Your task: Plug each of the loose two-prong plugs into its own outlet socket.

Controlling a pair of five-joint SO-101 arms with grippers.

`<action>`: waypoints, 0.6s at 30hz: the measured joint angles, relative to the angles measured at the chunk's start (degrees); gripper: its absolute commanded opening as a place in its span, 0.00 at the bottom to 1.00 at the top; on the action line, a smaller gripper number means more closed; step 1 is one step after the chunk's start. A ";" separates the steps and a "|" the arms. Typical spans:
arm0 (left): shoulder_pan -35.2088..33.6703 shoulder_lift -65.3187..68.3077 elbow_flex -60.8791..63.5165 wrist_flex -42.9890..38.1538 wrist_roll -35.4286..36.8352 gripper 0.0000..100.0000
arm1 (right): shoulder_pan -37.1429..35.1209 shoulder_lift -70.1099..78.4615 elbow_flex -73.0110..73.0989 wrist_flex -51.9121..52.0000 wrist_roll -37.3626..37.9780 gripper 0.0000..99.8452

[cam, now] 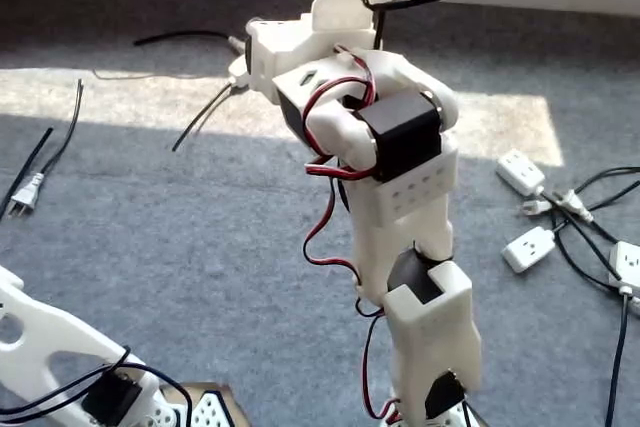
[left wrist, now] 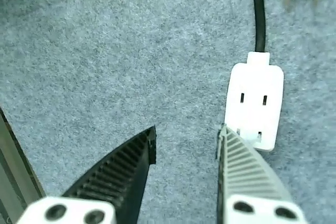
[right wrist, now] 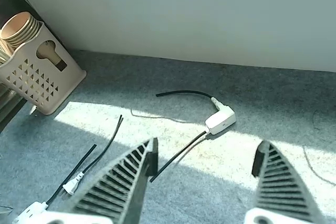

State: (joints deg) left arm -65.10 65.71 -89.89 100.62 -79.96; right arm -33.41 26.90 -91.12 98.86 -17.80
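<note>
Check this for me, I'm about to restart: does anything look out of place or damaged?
The black cords around the white sockets cross in a tangle. The plug lies far across the carpet, its cord ending loose.

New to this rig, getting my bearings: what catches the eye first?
A white arm with red wires towers mid-frame in the high view. The open left tool hangs over a white socket on grey carpet. The open right tool frames a white connector in sunlight.
</note>
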 measured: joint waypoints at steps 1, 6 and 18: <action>0.00 -0.09 0.00 0.00 0.00 0.19 | 0.00 0.00 0.00 0.00 0.00 0.29; -0.09 -0.09 0.00 0.00 0.09 0.19 | 0.00 0.00 0.00 0.00 0.00 0.29; -0.26 -13.89 10.20 0.18 3.34 0.19 | 0.00 0.00 0.00 0.00 0.00 0.29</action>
State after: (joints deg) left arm -65.36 51.82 -79.69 100.79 -76.62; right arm -33.41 26.90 -91.12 98.86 -17.80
